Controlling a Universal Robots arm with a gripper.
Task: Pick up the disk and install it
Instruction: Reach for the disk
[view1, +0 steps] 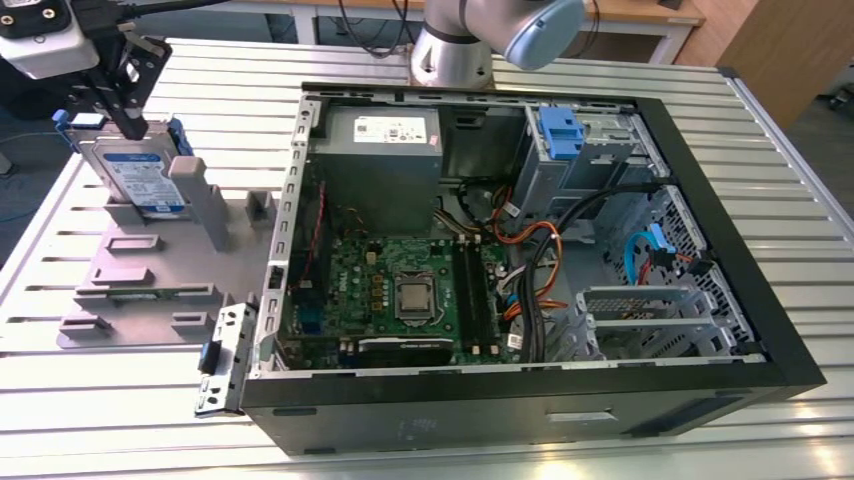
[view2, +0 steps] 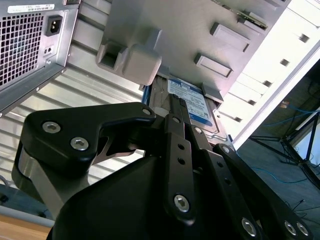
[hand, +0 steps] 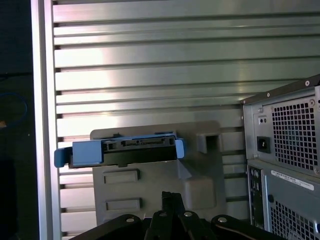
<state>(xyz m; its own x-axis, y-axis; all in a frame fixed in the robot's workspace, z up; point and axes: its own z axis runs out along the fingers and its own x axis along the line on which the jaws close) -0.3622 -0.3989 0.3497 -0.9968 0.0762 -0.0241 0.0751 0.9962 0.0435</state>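
While the pick-up step is in hand, the gripper (view1: 136, 128) is hanging right over the disk (view1: 134, 178), its jaws looking drawn together and gripping nothing. The disk is standing on edge in a slot of the grey holder (view1: 147, 270), beside the open computer case (view1: 790, 345), which is housing the motherboard (view1: 400, 290) and power supply (view1: 380, 150); grasping is calling for spread jaws and a straight descent

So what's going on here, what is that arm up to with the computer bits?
A robot arm's gripper is at the top edge of the disk, which stands upright in a grey holder on the exterior view's left. The disk is not yet in the open computer case beside it.
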